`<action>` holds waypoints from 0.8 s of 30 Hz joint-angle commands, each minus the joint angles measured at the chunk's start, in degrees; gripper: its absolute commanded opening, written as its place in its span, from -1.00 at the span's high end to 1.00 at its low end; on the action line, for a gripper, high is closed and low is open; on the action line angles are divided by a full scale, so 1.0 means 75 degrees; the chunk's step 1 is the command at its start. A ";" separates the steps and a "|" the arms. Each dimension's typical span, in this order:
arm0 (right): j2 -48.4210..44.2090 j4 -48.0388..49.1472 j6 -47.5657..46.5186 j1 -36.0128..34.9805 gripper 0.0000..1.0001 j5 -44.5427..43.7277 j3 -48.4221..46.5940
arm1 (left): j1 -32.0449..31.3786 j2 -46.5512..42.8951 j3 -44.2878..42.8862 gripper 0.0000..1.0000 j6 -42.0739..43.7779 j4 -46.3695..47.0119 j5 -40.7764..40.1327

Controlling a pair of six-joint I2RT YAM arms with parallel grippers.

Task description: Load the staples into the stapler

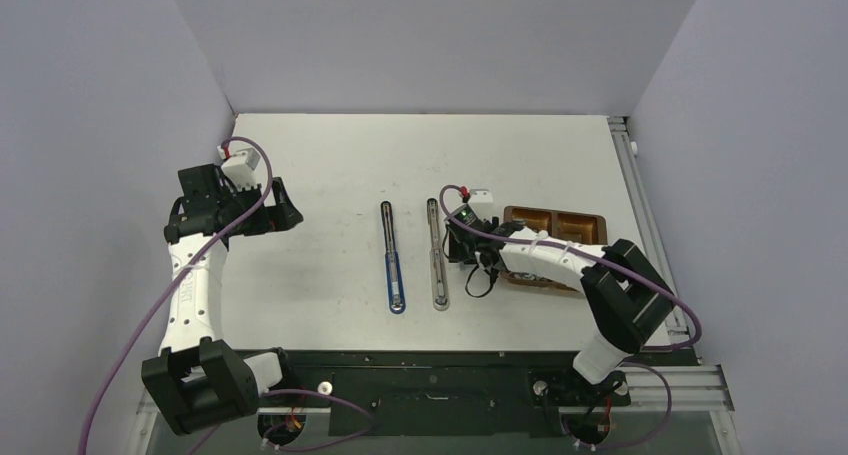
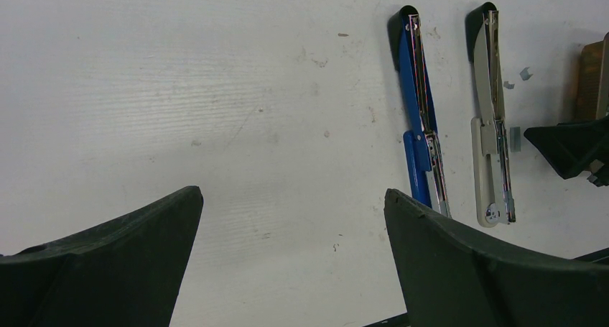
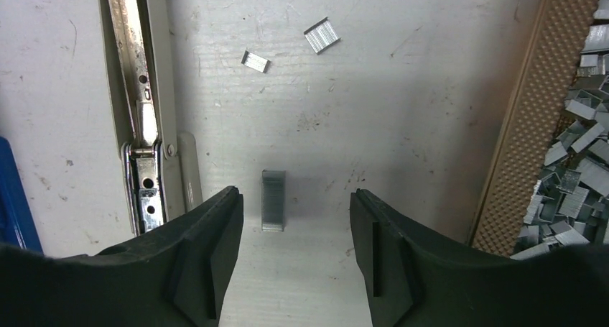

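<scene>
Wide-open left pincer [image 2: 291, 197], right pincer [image 3: 294, 197] parted, aimed downward

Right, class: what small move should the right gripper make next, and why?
Probably lower and close on the staple strip: the right gripper is open, and the strip lies loose on the table between its jaws, beside the opened grey stapler.

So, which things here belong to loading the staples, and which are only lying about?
Part of the job: grey stapler, opened flat; staple strip on the table between the fingers of the open right gripper; staples in the brown tray.
Only lying about: blue stapler, also opened flat; two small staple bits; left gripper, open, holding nothing.
</scene>
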State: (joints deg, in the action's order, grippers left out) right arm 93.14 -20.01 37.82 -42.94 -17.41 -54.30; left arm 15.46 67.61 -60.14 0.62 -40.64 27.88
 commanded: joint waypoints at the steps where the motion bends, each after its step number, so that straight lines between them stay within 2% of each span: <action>1: 0.0179 0.0338 -0.0133 -0.0010 -0.08 0.0204 -0.0183 | -0.0014 -0.0094 -0.0326 -0.93 -0.0036 0.0076 0.0024; 13: 0.0750 0.0522 -0.0256 0.0004 -0.03 0.0444 -0.0291 | -0.0010 -0.0074 -0.0363 -0.93 -0.0036 0.0030 -0.0035; 24: 0.0998 0.0406 -0.0327 -0.0026 0.26 0.0282 -0.0516 | -0.0011 -0.0039 -0.0383 -0.93 -0.0036 0.0051 -0.0037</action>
State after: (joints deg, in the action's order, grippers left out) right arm 100.03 -17.56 36.07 -42.94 -14.24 -56.27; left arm 15.46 67.61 -60.16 0.64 -40.88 27.49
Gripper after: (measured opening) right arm 0.386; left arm 0.963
